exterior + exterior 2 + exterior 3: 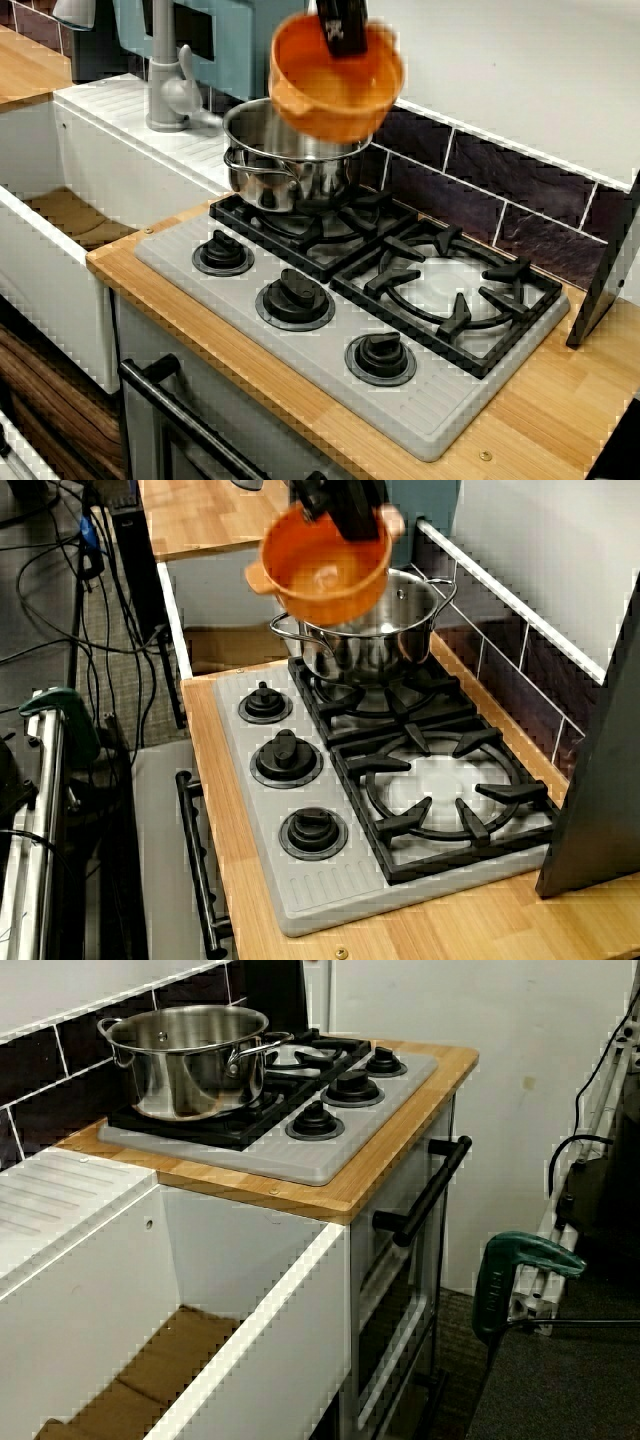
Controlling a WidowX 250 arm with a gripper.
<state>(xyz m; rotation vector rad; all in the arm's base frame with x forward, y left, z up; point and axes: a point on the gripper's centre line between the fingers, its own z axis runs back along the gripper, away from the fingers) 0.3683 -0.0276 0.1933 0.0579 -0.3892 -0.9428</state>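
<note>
Three views of one kitchen counter. The low view across the sink shows, near to far, the white sink [250, 1290] with its wood-brown floor, the black oven handle [432, 1190] and a green clamp [520, 1265] at the right of the frame, then the steel pot [190, 1055] at upper left. This view frames neither the bowl nor the arm. Only the front view and the view from the stove's end show the orange bowl [335, 85], which sits at the top centre of both frames. In the front view the order from near to far runs as follows: the pale wooden counter [300, 385], the ribbed grey hob plate [440, 410] with three round black knobs [295, 295], the black cast-look grates [450, 290], the polished two-handled pot, and the dark glossy wall tiles [480, 170]. A grey faucet [165, 70] stands at upper left. The bowl hangs tilted over the pot, with its mouth turned toward the front camera. Whether its underside touches the pot's rim cannot be told. The black gripper [340, 30] comes down from the top edge, directly above the bowl. It is clamped on the bowl's far rim, with one finger inside the wall and one outside. The bowl is smooth, round and matte, with a small lug [256, 577] on its rim.
</note>
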